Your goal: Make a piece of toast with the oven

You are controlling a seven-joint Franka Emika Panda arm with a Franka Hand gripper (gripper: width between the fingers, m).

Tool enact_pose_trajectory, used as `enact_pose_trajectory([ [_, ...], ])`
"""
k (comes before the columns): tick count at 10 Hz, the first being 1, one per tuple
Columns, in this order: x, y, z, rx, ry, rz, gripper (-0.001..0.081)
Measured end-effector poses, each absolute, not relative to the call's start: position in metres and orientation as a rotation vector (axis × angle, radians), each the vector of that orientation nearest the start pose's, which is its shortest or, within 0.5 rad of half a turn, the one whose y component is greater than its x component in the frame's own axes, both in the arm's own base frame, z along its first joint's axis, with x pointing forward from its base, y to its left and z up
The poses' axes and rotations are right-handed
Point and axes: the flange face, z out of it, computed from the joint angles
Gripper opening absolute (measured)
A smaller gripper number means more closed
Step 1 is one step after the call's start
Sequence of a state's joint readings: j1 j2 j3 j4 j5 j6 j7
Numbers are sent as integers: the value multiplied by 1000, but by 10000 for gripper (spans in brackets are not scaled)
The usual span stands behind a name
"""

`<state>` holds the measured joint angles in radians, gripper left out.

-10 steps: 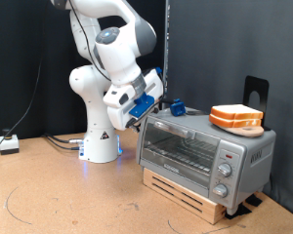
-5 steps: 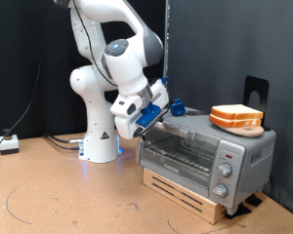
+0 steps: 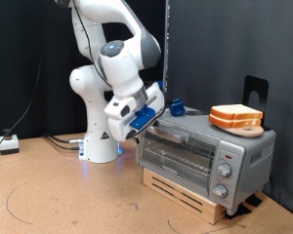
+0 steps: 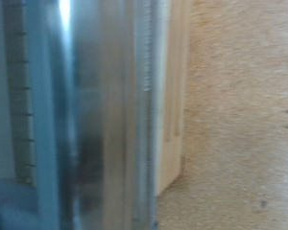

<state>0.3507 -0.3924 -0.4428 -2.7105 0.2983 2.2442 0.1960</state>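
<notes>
The silver oven (image 3: 205, 154) stands on a wooden pallet at the exterior view's right, and its glass door looks closed. Bread lies on the oven's roof (image 3: 236, 118), pale-faced with an orange-tan crust; it looks like two stacked slices, and I cannot tell the piece of toast from the second one. My gripper (image 3: 172, 108) is at the oven's upper left front corner, just above the end of the door's bar handle (image 3: 178, 134). Nothing shows between the fingers. The wrist view is a blurred close-up of the oven's metal and glass (image 4: 96, 125), with no fingers in it.
Two knobs (image 3: 224, 172) sit on the oven's right front. The wooden pallet (image 3: 181, 190) lies on the cork floor. A black stand (image 3: 256, 91) rises behind the oven. The robot's base (image 3: 100, 146) and cables (image 3: 8, 145) are at the left.
The hand has swung down and slightly left, tilting more steeply, while the fingertips stay at the oven's upper front corner. The bread and the oven have not moved.
</notes>
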Motion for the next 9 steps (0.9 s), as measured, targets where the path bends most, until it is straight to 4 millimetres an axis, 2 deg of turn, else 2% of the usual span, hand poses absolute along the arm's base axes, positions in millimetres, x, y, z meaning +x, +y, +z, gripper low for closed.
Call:
enact_pose_trajectory([
  [4,396,-47,319,-2722,695,141,809],
  [9,423,-74,293,-2757,733,152,809],
])
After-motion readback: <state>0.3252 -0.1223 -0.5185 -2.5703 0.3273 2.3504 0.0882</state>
